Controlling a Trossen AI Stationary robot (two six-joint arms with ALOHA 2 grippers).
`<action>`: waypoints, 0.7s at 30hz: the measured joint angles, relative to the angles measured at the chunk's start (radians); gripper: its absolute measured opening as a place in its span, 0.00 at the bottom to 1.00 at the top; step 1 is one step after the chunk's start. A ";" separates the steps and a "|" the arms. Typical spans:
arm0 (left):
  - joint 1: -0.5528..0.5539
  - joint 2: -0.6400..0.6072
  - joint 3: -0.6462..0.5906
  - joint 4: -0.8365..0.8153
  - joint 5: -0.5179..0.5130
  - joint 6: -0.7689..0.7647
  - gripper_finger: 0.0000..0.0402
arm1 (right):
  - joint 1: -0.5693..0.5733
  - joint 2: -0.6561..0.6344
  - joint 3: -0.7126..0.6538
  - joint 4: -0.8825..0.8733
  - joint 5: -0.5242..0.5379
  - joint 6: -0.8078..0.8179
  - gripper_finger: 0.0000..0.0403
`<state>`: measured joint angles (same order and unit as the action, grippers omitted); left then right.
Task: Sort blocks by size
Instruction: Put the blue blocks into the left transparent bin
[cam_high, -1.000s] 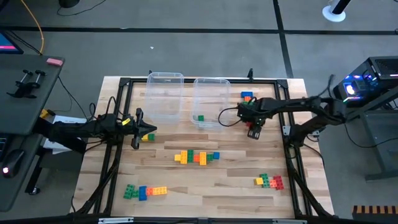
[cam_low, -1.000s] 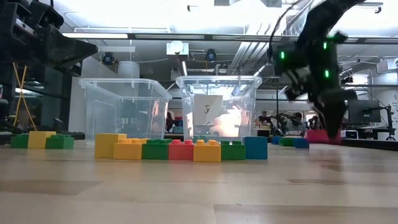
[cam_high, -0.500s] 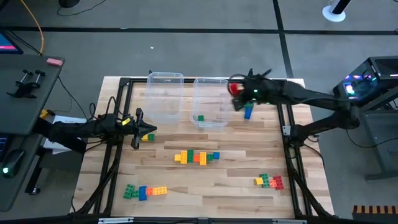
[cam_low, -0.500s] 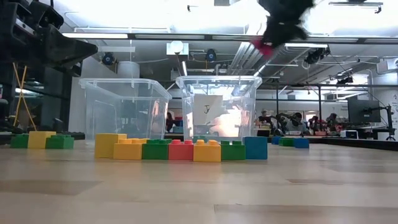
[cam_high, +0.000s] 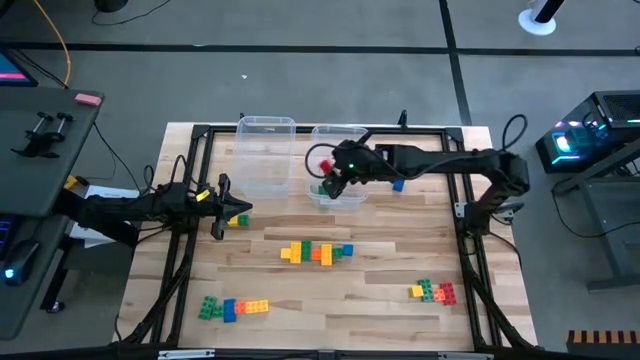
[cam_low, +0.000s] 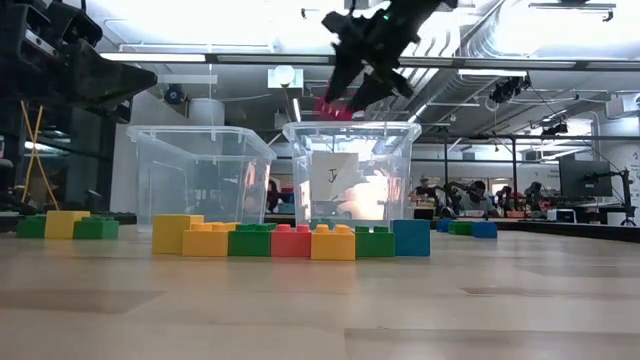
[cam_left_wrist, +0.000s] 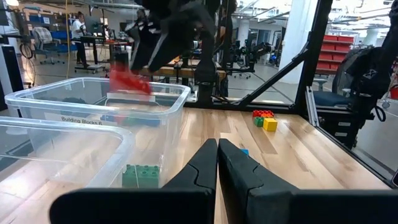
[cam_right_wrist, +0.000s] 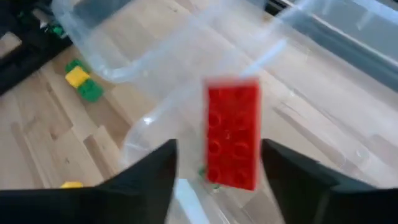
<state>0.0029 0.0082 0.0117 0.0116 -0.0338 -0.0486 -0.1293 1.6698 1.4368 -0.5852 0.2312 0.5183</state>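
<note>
My right gripper (cam_high: 332, 178) is open, high over the right clear bin (cam_high: 345, 135). A red studded brick (cam_right_wrist: 232, 138) shows blurred in the gap between its spread fingers. In the low view this brick (cam_low: 335, 108) is just below the fingertips and above the bin's rim. I cannot tell whether a finger touches it. A green brick (cam_high: 322, 189) lies on the bin's floor. My left gripper (cam_high: 226, 206) is shut and empty at the table's left, beside a green, yellow and green brick row (cam_high: 237, 221).
A second clear bin (cam_high: 265, 155) stands left of the first. A joined row of bricks (cam_high: 316, 252) lies mid-table, another row (cam_high: 233, 308) at the near left, a cluster (cam_high: 433, 291) at the near right. A blue brick (cam_high: 398, 184) lies by the right arm.
My right gripper has risen from the table's far right with the red brick. It has carried the brick toward the table's left, to above the right bin. The brick now shows just below the fingertips. My left arm has kept still.
</note>
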 joint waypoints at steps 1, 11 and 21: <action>0.000 0.000 0.000 0.000 0.000 0.000 0.01 | 0.001 0.007 0.028 -0.016 0.000 -0.011 0.66; 0.000 0.000 0.000 0.000 0.000 0.000 0.01 | 0.096 0.007 0.286 -0.151 -0.183 -0.178 0.82; 0.000 0.000 0.000 0.000 0.000 0.000 0.01 | 0.345 0.123 0.196 -0.220 -0.260 -0.373 0.83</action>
<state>0.0029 0.0082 0.0117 0.0116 -0.0341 -0.0486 0.2155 1.7928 1.6329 -0.8055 -0.0286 0.1452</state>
